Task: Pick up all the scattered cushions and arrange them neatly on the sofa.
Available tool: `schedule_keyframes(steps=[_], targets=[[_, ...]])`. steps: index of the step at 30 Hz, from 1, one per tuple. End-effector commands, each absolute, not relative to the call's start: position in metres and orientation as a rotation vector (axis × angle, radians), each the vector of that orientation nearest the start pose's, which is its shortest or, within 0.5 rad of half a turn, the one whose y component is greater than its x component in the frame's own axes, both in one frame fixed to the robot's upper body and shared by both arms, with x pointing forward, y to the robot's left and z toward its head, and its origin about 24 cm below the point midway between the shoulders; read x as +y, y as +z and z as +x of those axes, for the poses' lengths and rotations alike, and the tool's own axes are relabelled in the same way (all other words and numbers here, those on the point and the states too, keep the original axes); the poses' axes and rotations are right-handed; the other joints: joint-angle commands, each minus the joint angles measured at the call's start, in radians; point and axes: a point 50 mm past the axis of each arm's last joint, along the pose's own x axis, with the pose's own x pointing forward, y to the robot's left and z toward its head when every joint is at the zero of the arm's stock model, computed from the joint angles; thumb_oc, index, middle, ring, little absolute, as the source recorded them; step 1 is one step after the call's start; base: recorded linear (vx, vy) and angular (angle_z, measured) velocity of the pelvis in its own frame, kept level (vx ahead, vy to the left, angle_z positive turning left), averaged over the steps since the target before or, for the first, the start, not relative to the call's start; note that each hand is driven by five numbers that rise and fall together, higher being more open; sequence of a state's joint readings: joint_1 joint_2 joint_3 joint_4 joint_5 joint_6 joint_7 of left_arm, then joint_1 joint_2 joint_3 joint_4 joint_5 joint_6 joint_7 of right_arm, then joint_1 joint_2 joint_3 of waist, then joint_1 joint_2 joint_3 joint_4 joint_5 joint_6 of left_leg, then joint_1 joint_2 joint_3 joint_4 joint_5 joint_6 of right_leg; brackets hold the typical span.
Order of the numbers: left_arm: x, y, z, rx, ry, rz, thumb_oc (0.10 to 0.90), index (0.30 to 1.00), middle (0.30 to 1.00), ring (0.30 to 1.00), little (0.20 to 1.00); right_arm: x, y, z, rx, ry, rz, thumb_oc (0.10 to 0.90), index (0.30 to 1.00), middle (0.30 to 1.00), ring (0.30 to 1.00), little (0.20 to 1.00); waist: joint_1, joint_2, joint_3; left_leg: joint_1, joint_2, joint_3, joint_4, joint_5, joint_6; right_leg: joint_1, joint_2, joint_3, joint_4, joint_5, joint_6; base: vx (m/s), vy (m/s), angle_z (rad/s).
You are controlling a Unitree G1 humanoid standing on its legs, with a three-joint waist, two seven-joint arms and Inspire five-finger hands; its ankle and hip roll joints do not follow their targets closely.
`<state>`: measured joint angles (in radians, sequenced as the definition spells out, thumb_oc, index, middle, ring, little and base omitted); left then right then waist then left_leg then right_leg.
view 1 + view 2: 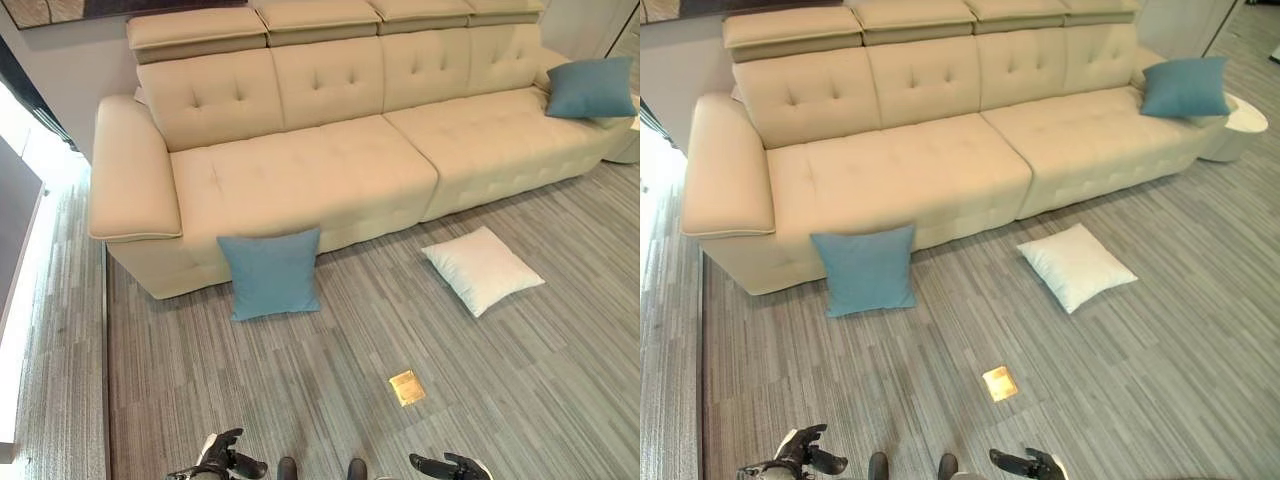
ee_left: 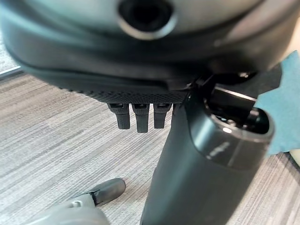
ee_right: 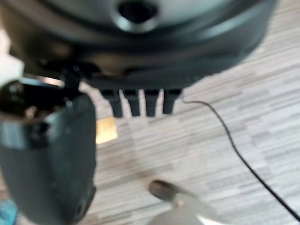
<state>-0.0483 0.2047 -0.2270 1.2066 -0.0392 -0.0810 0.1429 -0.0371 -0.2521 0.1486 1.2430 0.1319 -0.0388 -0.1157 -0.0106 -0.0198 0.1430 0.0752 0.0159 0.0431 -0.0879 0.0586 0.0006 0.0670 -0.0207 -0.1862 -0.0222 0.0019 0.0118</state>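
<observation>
**Two cushions on the floor, both hands empty and way back**

So the blue cushion stands propped against the sofa front, just below the left end of the seat, on its edge and tilted back a bit. The white cushion lies flat on the floor further right, turned like a diamond, clear of the sofa base. A second blue cushion already sits on the seat at the far right end.

Left hand and right hand are both low near the robot, well apart from either cushion. Wrist views show each hand's fingers hanging straight and relaxed, holding nothing.

My read: the blue one is ahead and slightly left, so nearer the left hand; the white one is ahead-right, for the right hand. There's a small brass floor plate between robot and cushions.
</observation>
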Motion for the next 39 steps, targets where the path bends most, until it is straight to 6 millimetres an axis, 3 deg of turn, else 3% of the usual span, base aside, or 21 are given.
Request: schedule_keyframes(steps=[1,8,16,20,23,25,26,30,35,38,39], targets=[[0.216,-0.150,0.137,1.017,0.081,0.385,0.800,0.900,0.900,0.900,0.900,-0.241,-0.154,0.109,1.124,-0.220,-0.286,0.800,0.900,0.900,0.900,0.900,0.017,-0.047,-0.044,0.003,0.014,0.052,0.010,-0.083,-0.041,0.022,-0.070,0.001,0.031,-0.074,0.111,0.01,-0.065,0.06],[0.209,-0.151,0.138,1.020,0.043,0.399,0.800,0.900,0.900,0.900,0.900,-0.235,-0.156,0.107,1.125,-0.206,-0.286,0.800,0.900,0.900,0.900,0.900,0.005,-0.033,-0.031,0.004,0.040,0.040,0.038,-0.077,-0.065,0.037,-0.045,-0.017,0.031,-0.097,0.081,0.01,-0.105,0.12],[0.210,-0.148,0.147,0.996,0.086,0.404,0.800,0.900,0.900,0.900,0.900,-0.240,-0.152,0.118,1.087,-0.247,-0.284,0.800,0.900,0.900,0.900,0.900,-0.001,-0.028,0.003,-0.084,0.053,0.015,0.154,-0.079,-0.086,0.022,-0.033,-0.033,0.038,-0.115,0.048,-0.03,-0.074,0.15],[0.206,-0.148,0.148,0.997,0.119,0.370,0.800,0.900,0.900,0.900,0.900,-0.244,-0.150,0.121,1.071,-0.288,-0.274,0.800,0.900,0.900,0.900,0.900,-0.004,-0.031,0.018,-0.148,0.065,0.054,0.230,-0.083,-0.093,0.026,-0.041,-0.073,0.025,-0.118,0.039,0.03,-0.022,0.51],[0.208,-0.152,0.137,1.040,0.151,0.370,0.800,0.900,0.900,0.900,0.900,-0.244,-0.150,0.119,1.084,-0.300,-0.273,0.800,0.900,0.900,0.900,0.900,0.002,-0.038,0.016,-0.186,0.085,0.152,0.228,-0.065,-0.081,0.049,-0.056,-0.121,0.006,-0.120,0.049,0.15,0.037,0.92],[0.210,-0.153,0.134,1.050,0.149,0.386,0.800,0.900,0.900,0.900,0.900,-0.244,-0.150,0.119,1.087,-0.302,-0.279,0.800,0.900,0.900,0.900,0.900,0.004,-0.042,0.015,-0.202,0.086,0.168,0.233,-0.073,-0.086,0.061,-0.058,-0.120,0.000,-0.133,0.055,0.14,0.051,0.66],[0.213,-0.155,0.128,1.075,0.158,0.392,0.800,0.900,0.900,0.900,0.900,-0.243,-0.151,0.118,1.093,-0.297,-0.281,0.800,0.900,0.900,0.900,0.900,0.011,-0.042,0.013,-0.212,0.088,0.206,0.214,-0.058,-0.073,0.055,-0.057,-0.132,0.003,-0.129,0.055,0.14,0.104,0.32],[0.216,-0.159,0.114,1.120,0.174,0.390,0.800,0.900,0.900,0.900,0.900,-0.238,-0.154,0.115,1.105,-0.281,-0.286,0.800,0.900,0.900,0.900,0.900,0.019,-0.046,0.001,-0.197,0.065,0.193,0.199,-0.075,-0.056,0.063,-0.065,-0.131,0.019,-0.139,0.067,0.19,0.130,-0.05],[0.220,-0.160,0.108,1.135,0.188,0.375,0.800,0.900,0.900,0.900,0.900,-0.226,-0.154,0.120,1.091,-0.235,-0.273,0.800,0.900,0.900,0.900,0.900,0.037,-0.044,0.000,-0.150,0.022,0.207,0.154,-0.113,-0.008,0.002,-0.128,-0.118,0.193,-0.124,0.112,0.18,0.201,-0.04],[0.223,-0.157,0.113,1.116,0.187,0.382,0.800,0.900,0.900,0.900,0.900,-0.223,-0.152,0.128,1.068,-0.210,-0.274,0.800,0.900,0.900,0.900,0.900,0.027,-0.031,0.017,-0.106,0.000,0.207,0.118,-0.123,0.024,-0.086,-0.166,-0.090,0.389,-0.051,0.145,0.13,0.174,-0.02],[0.225,-0.155,0.118,1.099,0.180,0.395,0.800,0.900,0.900,0.900,0.900,-0.223,-0.150,0.132,1.050,-0.203,-0.276,0.800,0.900,0.900,0.900,0.900,0.019,-0.016,0.028,-0.079,-0.003,0.205,0.099,-0.132,0.038,-0.130,-0.171,-0.078,0.485,-0.040,0.145,0.14,0.150,0.04]])
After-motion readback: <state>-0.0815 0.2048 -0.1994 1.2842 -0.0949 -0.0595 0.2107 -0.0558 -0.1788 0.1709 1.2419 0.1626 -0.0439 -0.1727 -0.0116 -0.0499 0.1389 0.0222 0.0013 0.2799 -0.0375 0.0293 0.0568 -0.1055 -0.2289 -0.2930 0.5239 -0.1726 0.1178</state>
